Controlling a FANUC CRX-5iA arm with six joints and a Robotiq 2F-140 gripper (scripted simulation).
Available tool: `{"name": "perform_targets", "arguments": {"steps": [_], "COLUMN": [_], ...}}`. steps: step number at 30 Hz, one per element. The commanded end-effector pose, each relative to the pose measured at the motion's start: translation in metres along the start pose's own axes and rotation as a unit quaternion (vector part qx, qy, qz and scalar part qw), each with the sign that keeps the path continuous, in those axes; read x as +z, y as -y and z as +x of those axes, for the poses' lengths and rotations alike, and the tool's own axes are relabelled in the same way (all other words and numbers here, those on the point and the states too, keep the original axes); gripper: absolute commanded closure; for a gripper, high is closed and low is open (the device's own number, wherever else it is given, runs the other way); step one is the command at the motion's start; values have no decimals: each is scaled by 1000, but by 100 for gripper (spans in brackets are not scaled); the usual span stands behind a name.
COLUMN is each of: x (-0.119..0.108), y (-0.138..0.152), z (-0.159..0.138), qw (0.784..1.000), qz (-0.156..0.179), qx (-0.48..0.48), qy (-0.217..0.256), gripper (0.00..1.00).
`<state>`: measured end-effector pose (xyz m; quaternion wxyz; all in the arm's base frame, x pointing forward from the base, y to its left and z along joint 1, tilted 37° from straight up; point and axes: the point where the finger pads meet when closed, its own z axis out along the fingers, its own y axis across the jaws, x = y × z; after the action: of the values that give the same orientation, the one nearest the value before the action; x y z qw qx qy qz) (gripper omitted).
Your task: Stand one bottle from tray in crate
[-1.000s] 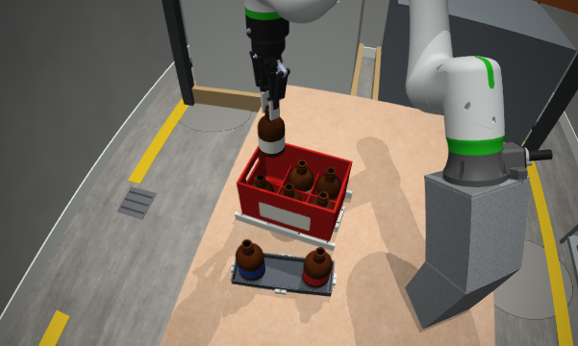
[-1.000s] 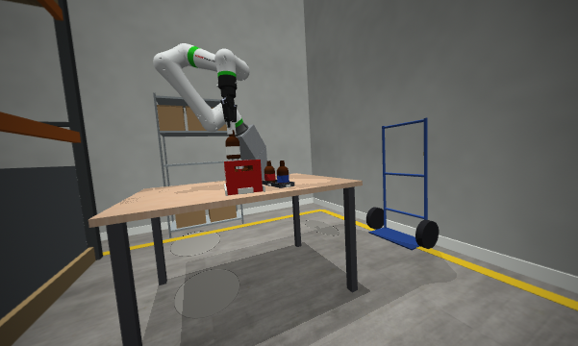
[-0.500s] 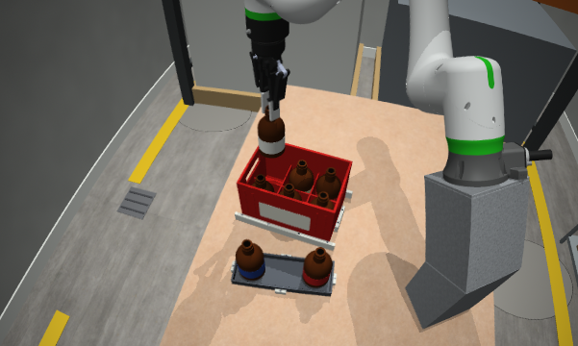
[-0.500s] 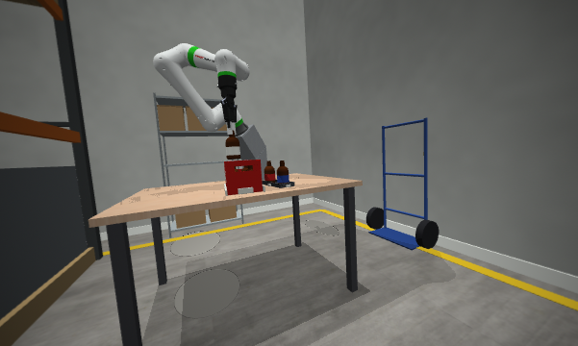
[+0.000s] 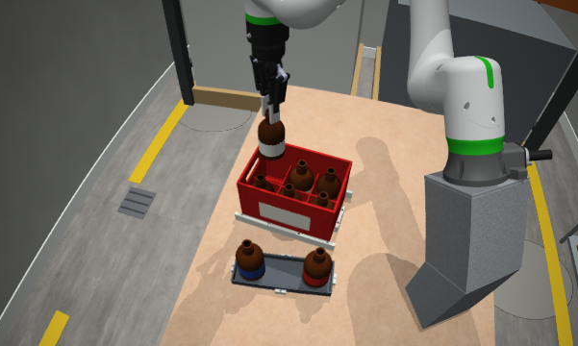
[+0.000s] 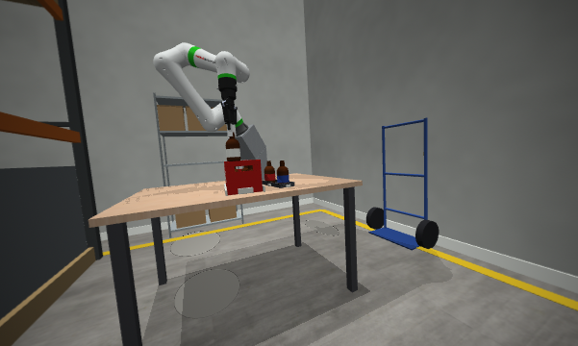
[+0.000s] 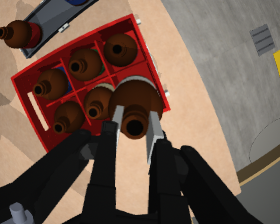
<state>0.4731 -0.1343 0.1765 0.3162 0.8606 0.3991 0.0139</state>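
My gripper (image 5: 271, 111) is shut on the neck of a brown bottle with a white label (image 5: 271, 139) and holds it upright just above the far left corner of the red crate (image 5: 294, 189). It also shows in the wrist view (image 7: 135, 117) and in the exterior view (image 6: 233, 148). Several brown bottles stand in the crate's other cells (image 7: 84, 83). The dark tray (image 5: 284, 275) in front of the crate holds a blue-labelled bottle (image 5: 249, 259) and a red-labelled bottle (image 5: 316, 267), both upright.
The crate sits between grey rails (image 5: 284, 229) on the wooden table. The arm's grey pedestal (image 5: 466, 245) stands at the table's right side. A shelf rack (image 6: 183, 144) and a blue hand truck (image 6: 404, 183) stand beyond the table.
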Motion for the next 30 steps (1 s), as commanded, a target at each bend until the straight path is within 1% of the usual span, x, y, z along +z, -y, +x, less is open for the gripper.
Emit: {"name": "perform_targets", "arguments": {"steps": [1,19,30], "x": [4,22,26], "y": [0,0,0], "z": [0,0,0], "qw": [1000,1000,1000], "qz": [0,0,0], "qx": [0,0,0], "qy": [0,0,0], "gripper": [100,100,100]}}
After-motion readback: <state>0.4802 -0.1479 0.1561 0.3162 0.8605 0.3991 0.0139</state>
